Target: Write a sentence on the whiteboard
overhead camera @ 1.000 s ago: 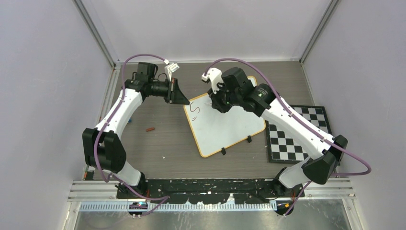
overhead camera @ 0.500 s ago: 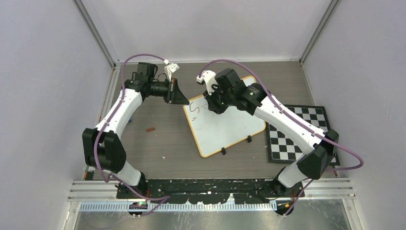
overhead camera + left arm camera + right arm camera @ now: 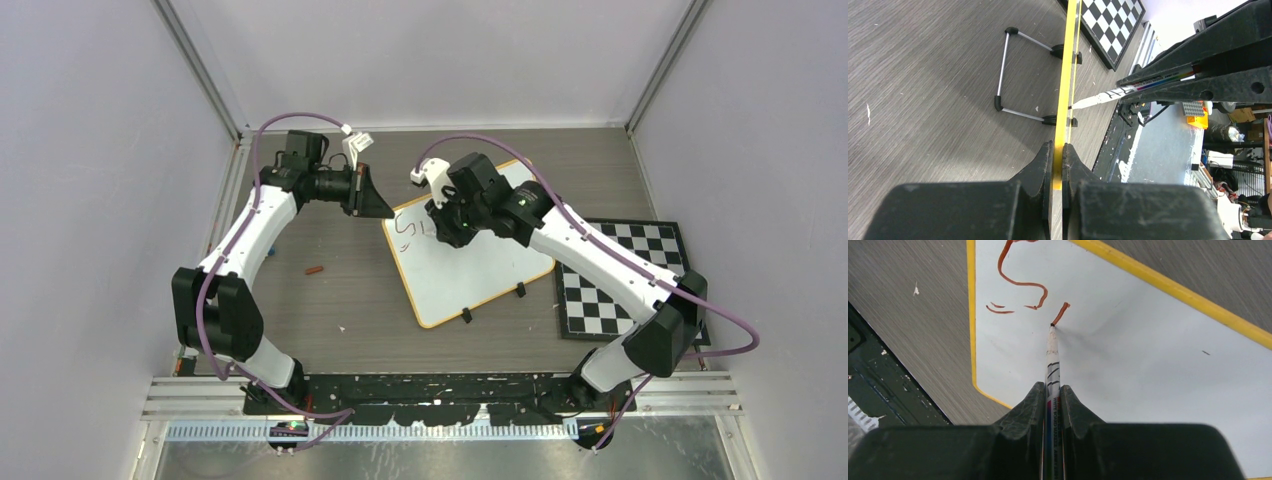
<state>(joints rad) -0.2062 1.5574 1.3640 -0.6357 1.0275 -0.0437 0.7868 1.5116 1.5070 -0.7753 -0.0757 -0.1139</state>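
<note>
left hand clamps the whiteboard rim while right hand, grasping the marker, seems on letter 2 of the sentence; next needs even tip pressure.

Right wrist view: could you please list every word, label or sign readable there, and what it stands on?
"S": red-brown handwriting on the whiteboard; the short stroke beside it is no letter yet.
"WHITE BOARD", seemingly: on the marker barrel in the right hand; other print too small.
</note>
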